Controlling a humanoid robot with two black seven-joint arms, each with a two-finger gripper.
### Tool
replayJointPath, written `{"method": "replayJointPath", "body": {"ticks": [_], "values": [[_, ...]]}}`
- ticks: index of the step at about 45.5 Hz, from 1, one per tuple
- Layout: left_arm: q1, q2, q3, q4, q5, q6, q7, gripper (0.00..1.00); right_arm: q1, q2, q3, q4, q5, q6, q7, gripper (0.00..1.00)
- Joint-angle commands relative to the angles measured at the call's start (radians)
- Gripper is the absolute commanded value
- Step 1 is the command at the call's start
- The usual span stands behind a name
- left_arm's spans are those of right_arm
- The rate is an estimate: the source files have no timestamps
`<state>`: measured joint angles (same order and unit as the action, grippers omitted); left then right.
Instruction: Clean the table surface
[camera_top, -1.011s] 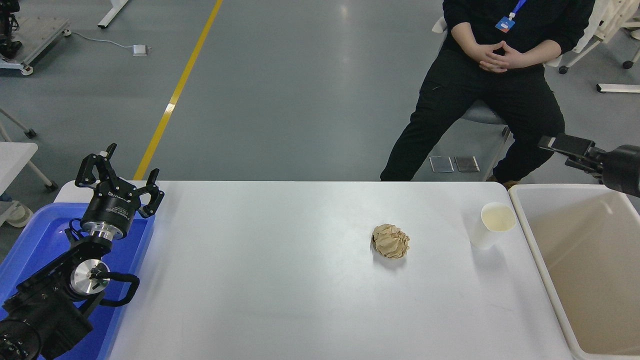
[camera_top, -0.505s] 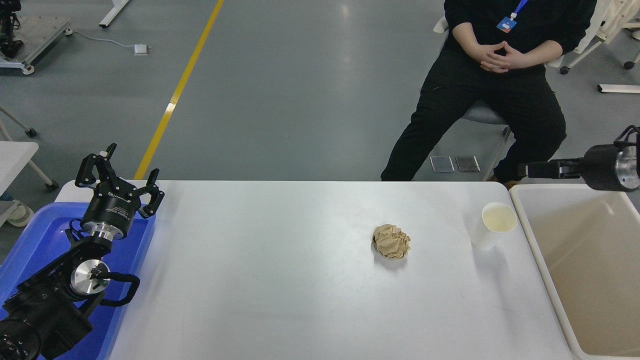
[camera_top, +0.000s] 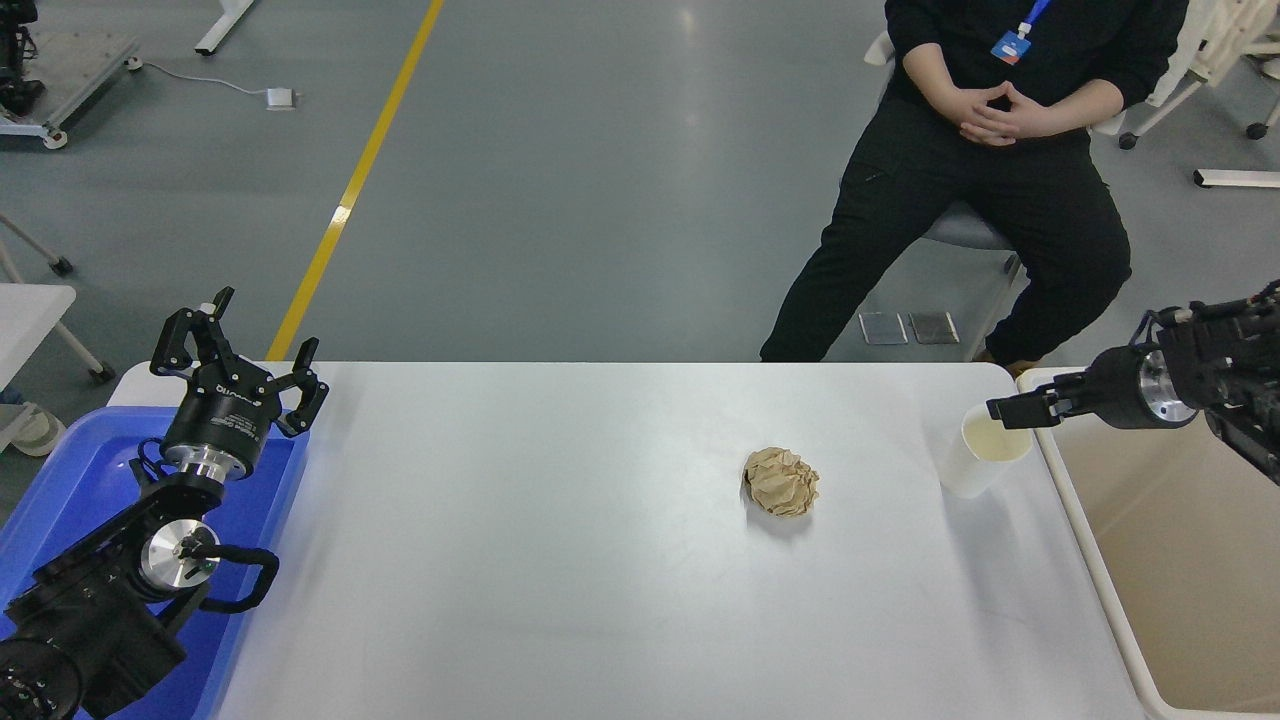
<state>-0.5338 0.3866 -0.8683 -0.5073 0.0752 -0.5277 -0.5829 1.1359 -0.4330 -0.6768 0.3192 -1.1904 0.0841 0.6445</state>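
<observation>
Evidently the right tool (camera_top: 1010, 409), seen side-on so that its opening cannot be told, is held at the rim of the white paper cup (camera_top: 985, 450) at the frame's right. The bench (camera_top: 550, 560) fills the lower centre, with a crumpled brown paper ball (camera_top: 781, 481) left of the cup. The beige bin (camera_top: 1090, 540) abuts its right edge. The left tool (camera_top: 237, 360), fingers spread, is parked lower left above the blue tray (camera_top: 60, 480).

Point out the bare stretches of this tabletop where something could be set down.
The table surface is bare between the blue tray and the crumpled paper ball, and all along the near edge. It is crowded at the far right: paper cup, right hand, beige bin.
</observation>
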Motion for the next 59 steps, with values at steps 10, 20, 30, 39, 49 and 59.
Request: {"method": "replayJointPath", "body": {"ticks": [10, 20, 30, 39, 49, 59], "values": [[0.0, 0.0, 0.0, 0.001, 0.0, 0.0, 0.0, 1.0, -0.067, 0.065, -0.01, -0.068, 0.005, -0.02, 0.0, 0.84], [0.0, 0.0, 0.0, 0.001, 0.0, 0.0, 0.0, 1.0, -0.067, 0.065, -0.012, -0.068, 0.006, -0.021, 0.0, 0.73], [0.0, 0.0, 0.0, 0.0, 0.0, 0.0, 0.0, 1.0, -0.067, 0.066, -0.01, -0.069, 0.006, -0.021, 0.0, 0.54], [0.0, 0.0, 0.0, 0.0, 0.0, 0.0, 0.0, 1.0, -0.076, 0.085, -0.012, -0.115, 0.006, -0.021, 0.0, 0.4], [0.0, 0.0, 0.0, 0.0, 0.0, 0.0, 0.0, 1.0, -0.082, 0.089, -0.013, -0.121, 0.006, -0.02, 0.001, 0.23], [0.0, 0.0, 0.0, 0.0, 0.0, 0.0, 0.0, 1.0, -0.082, 0.094, -0.017, -0.12, -0.002, -0.018, 0.01, 0.0]]}}
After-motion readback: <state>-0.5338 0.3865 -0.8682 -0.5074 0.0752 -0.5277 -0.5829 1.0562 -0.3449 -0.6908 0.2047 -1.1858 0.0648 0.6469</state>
